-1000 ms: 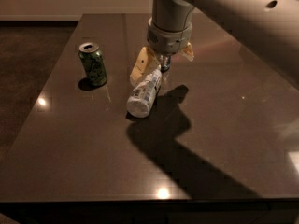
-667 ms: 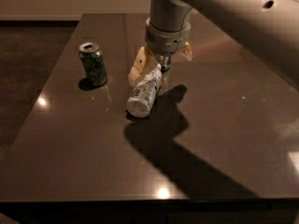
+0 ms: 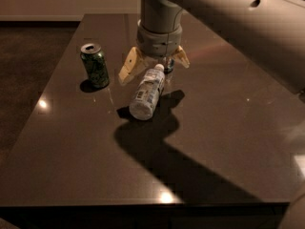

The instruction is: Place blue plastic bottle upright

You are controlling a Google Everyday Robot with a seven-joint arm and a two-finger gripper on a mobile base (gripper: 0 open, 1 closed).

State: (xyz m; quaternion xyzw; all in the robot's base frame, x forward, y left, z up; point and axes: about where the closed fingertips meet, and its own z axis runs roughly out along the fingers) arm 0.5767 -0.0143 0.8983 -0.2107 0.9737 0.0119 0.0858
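Observation:
The blue plastic bottle (image 3: 147, 93), clear with a white cap and a white-and-blue label, lies on its side on the dark table (image 3: 214, 128). Its cap end points away from the camera, toward the arm. My gripper (image 3: 155, 63) hangs straight down over the cap end. It is open, with its yellowish fingers (image 3: 129, 67) spread to either side of the cap. The fingers do not close on the bottle.
A green can (image 3: 95, 65) stands upright to the left of the bottle, close to the left finger. The arm reaches in from the upper right and casts a wide shadow over the table's middle. The table's front edge (image 3: 143, 205) is near the camera.
My gripper has shifted slightly to the left over the bottle's cap end. The bottle still lies on its side in the same place.

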